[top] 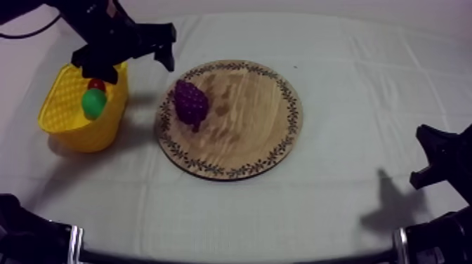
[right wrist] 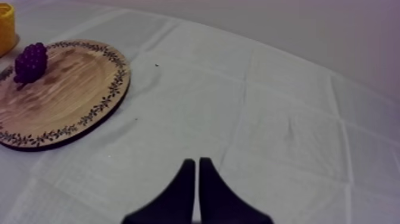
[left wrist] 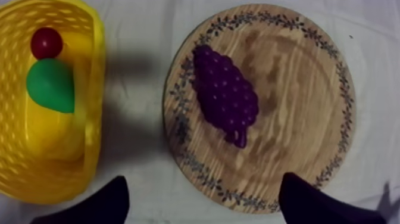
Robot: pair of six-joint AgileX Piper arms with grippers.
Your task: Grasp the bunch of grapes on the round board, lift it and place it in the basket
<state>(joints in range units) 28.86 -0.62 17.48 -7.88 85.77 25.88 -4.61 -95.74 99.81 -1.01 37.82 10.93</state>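
Top view: bunch of grapes (top: pixel 190 104) lies on the wooden board (top: pixel 253 119), left side, near the yellow basket (top: pixel 91 133); the left hand (top: pixel 139 63) hovers between them.

Left wrist view: that hand is spread. The grapes look light, stiff and knobbly, so I'd grip across the broad middle. A pear (left wrist: pixel 52 85) and a small red fruit (left wrist: pixel 46 43) share the basket and leave room.

Right wrist view: right hand (right wrist: pixel 196 190) is pressed together, well apart; bench (right wrist: pixel 286 119) is unobstructed.

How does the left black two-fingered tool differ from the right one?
The left black two-fingered tool is open, fingers wide apart; the right tool is shut, a narrow wedge. The left tool is up by the yellow basket and the purple bunch of grapes on the round wooden board; the right tool sits low, far from them. Both hold nothing.
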